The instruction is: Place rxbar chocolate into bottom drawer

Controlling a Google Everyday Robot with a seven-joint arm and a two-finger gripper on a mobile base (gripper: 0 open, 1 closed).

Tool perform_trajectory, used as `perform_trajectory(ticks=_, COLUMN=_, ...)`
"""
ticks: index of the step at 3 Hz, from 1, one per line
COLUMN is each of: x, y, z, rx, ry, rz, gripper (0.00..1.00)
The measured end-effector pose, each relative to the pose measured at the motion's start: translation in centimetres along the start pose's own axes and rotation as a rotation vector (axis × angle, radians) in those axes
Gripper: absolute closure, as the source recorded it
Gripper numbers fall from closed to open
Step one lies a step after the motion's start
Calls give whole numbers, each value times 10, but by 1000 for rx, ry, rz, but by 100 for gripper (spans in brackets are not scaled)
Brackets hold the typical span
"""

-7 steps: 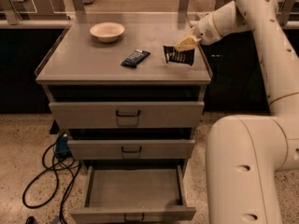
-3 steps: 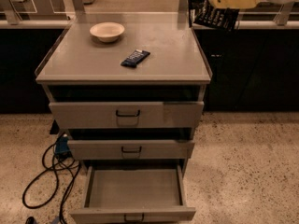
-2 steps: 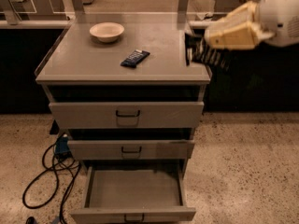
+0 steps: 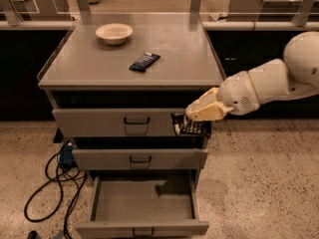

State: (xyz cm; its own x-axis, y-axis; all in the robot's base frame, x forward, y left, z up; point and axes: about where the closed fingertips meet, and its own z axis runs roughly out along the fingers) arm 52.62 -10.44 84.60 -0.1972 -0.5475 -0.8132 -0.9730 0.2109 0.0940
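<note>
The gripper (image 4: 191,117) hangs off the cabinet's (image 4: 185,63) front right corner, level with the top drawer (image 4: 109,122), its cream fingers pointing left and slightly down. They are pinched on the rxbar (image 4: 192,128), which dangles just under the fingertips, in front of the right end of that drawer's face. The rxbar is a small flat packet, dark brown to black, with a row of pale stripes across it. It tilts a little and its lower edge sits just above the gap over the middle drawer (image 4: 169,159).

The white arm (image 4: 271,82) comes in from the right, over open speckled floor (image 4: 259,183).

Straight below, the bottom drawer (image 4: 144,203) is pulled well out, a wide shallow grey tray with its floor bare. Its right wall lies roughly under the rxbar. The top and middle drawers are only partly open, so their fronts stand back from the open tray.

On the cabinet top lie a blue bar (image 4: 144,61) near the middle and a pale bowl (image 4: 114,33) towards the back left, both well apart from the gripper. Black cables (image 4: 46,184) loop on the floor to the left of the drawers.
</note>
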Motion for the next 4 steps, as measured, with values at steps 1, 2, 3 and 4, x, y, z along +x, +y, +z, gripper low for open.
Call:
perform_trajectory(ticks=1, x=23, y=-57, z=69, rx=23, ry=-21, rz=-57, gripper=100)
perform_trajectory(ticks=2, x=27, y=-66, z=78, rx=40, ry=-33, rz=-48, gripper=100)
perform_trajectory(ticks=3, x=31, y=-61, z=75, rx=79, ry=-26, rz=-59, gripper=100)
perform_trajectory(ticks=4, x=26, y=-37, z=60, rx=211, ry=4, rz=-188, gripper=100)
